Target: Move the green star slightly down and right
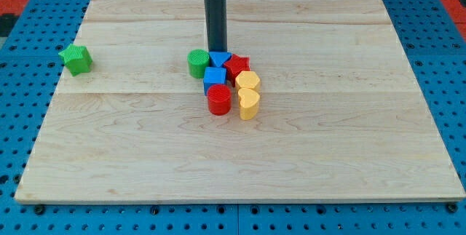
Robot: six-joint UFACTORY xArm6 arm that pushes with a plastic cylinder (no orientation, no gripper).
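Note:
The green star (76, 59) lies alone at the view's left, near the board's left edge. My tip (215, 50) stands far to its right, at the top of a tight cluster of blocks, just above the blue triangular block (219, 59) and beside the green cylinder (197, 63). The cluster also holds a red star (237, 65), a blue cube (215, 77), a red cylinder (218, 100), a yellow block (247, 81) and a yellow heart (249, 104).
The wooden board (328, 140) rests on a blue pegboard surface (451, 82). The rod (215, 20) comes down from the view's top centre.

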